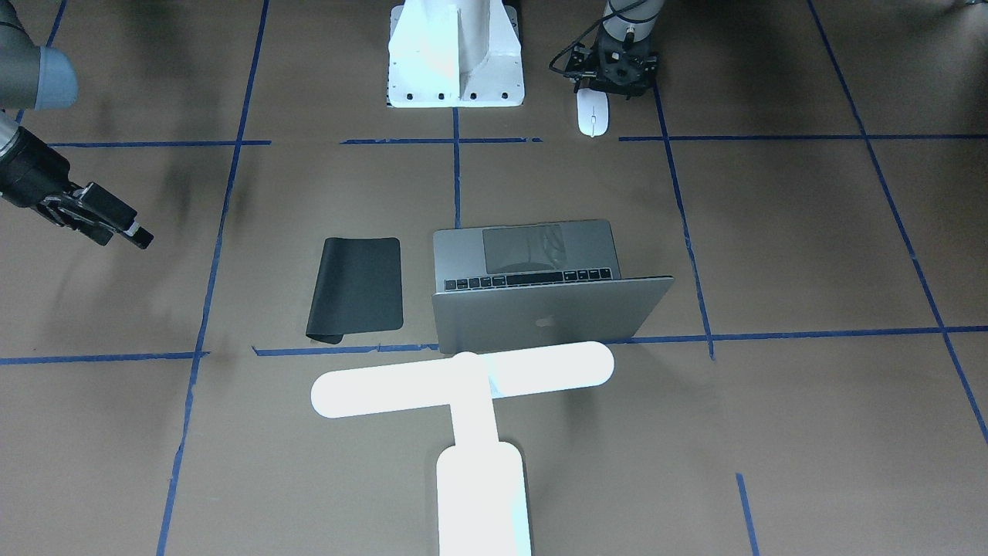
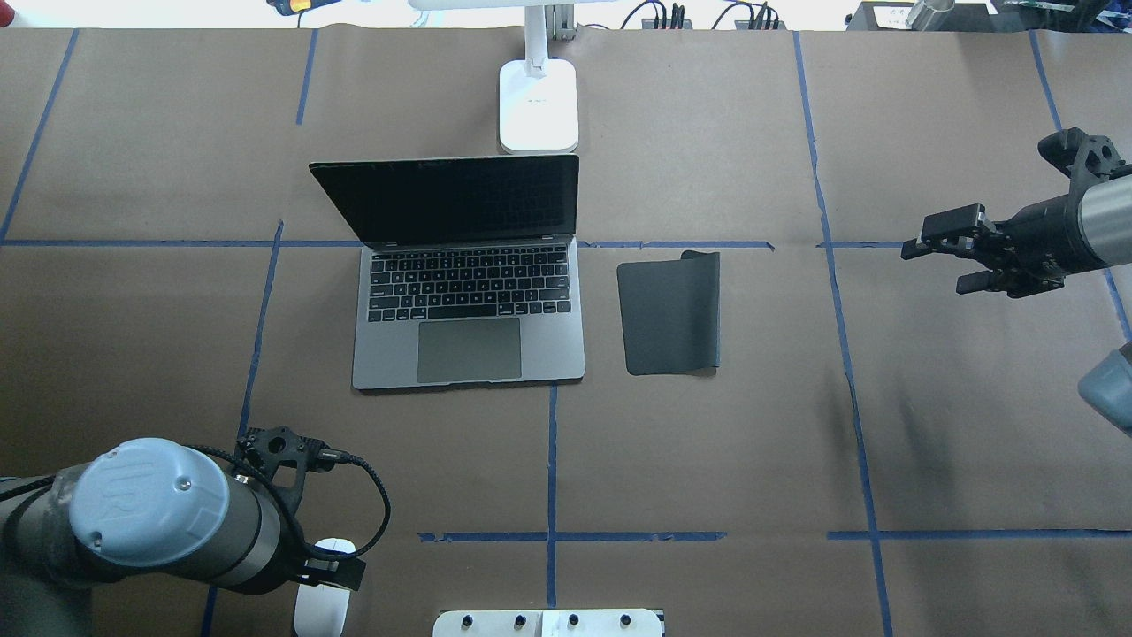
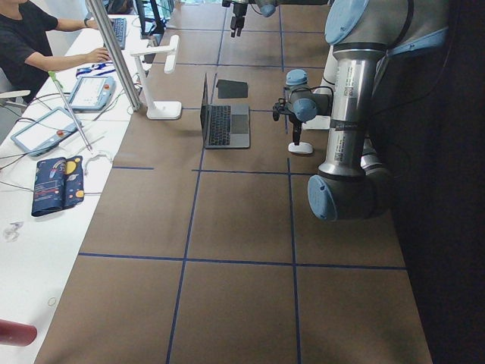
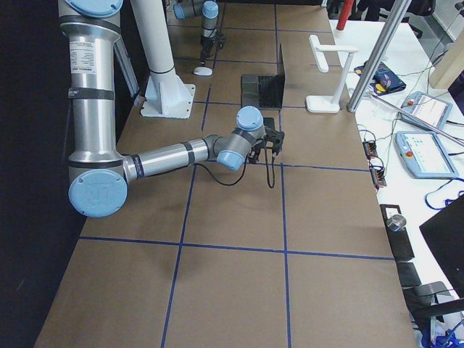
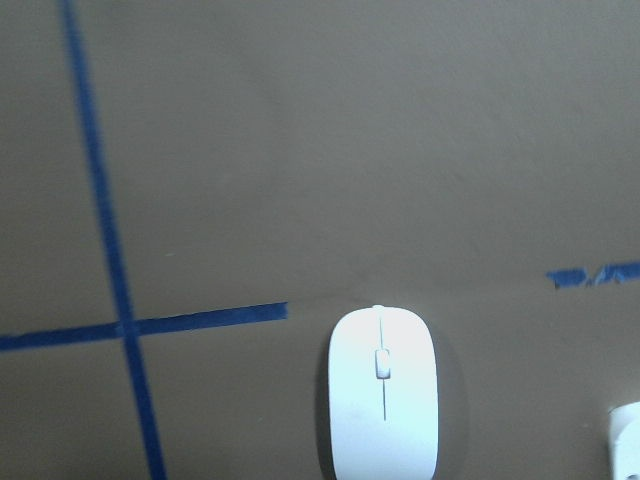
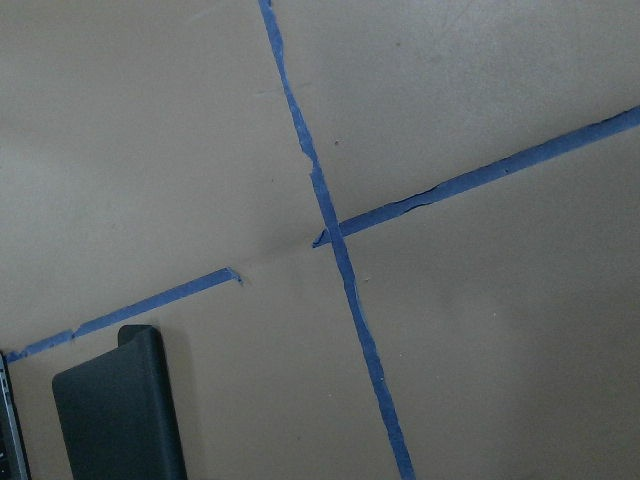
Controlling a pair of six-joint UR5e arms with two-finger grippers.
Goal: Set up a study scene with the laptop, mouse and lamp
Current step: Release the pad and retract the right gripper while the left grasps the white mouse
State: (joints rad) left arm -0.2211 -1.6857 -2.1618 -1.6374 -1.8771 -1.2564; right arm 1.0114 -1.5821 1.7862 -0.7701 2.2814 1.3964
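Observation:
The laptop (image 2: 469,327) stands open mid-table, its lid (image 1: 540,309) toward the far side. The white lamp (image 1: 463,382) stands just behind it, its base (image 2: 538,106) on the table. The white mouse (image 1: 592,114) lies near the robot's base and also shows in the left wrist view (image 5: 383,400). My left gripper (image 1: 615,77) hovers right over the mouse's near end; its jaws are hidden, so I cannot tell their state. My right gripper (image 2: 939,261) is open and empty, held above the table far to the right.
A black mat (image 2: 669,310) with one curled edge lies right of the laptop. The white bolt-holed pedestal (image 1: 455,54) stands next to the mouse. Blue tape lines cross the brown table. An operator and devices sit on a side bench (image 3: 68,114).

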